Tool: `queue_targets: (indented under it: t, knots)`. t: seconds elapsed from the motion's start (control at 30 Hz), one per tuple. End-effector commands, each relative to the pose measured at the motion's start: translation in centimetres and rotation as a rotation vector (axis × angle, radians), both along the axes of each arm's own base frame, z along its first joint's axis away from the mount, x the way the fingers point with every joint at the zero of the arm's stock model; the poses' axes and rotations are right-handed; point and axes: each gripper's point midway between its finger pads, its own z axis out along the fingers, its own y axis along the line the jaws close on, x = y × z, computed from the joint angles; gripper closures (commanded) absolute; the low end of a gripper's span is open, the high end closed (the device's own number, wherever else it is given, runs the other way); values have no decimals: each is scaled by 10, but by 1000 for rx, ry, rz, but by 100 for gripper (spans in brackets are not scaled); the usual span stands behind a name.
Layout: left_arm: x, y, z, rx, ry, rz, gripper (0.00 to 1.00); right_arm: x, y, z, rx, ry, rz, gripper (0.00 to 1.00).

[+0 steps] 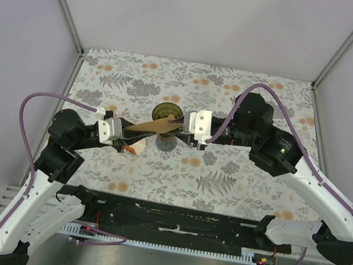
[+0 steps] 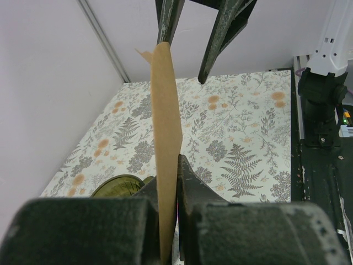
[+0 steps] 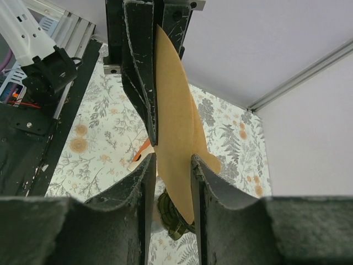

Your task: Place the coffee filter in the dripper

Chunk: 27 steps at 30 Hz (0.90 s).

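Note:
The tan paper coffee filter [image 1: 154, 126] hangs in the air between the two grippers, above and just in front of the dark green dripper [image 1: 166, 113]. My left gripper [image 1: 133, 132] is shut on the filter's left end, which shows edge-on between its jaws in the left wrist view [image 2: 165, 182]. My right gripper [image 1: 181, 130] is open, with its fingers on either side of the filter's right end [image 3: 176, 138] and a gap on one side. The dripper shows below the filter in the right wrist view [image 3: 174, 218] and at the lower left of the left wrist view [image 2: 118, 185].
An orange and white carton [image 1: 135, 148] lies on the floral tablecloth [image 1: 237, 176] under my left gripper; it also shows in the right wrist view [image 3: 140, 157]. Grey walls and metal frame posts [image 1: 62, 3] close in the back and sides.

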Motion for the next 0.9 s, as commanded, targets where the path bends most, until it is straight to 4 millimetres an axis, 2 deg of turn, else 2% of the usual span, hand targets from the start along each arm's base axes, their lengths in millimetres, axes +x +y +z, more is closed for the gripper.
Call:
queue_targets:
  t: [0.0,0.23,0.5,0.7,0.87]
  knots:
    - [-3,2,17,-9,-79,1,98,-5,-1,13,14,-3,18,63]
    - [-2,2,17,-6,-90,0,98,-2,7,9,4,4,30,64]
    - [12,9,13,16,-99,87,98,-6,9,6,-6,18,53,69]
    - [17,12,16,10,-110,120,98,0,13,-1,-23,27,37,71]
    - [14,10,18,6,-116,103,98,8,18,-3,-28,26,15,72]
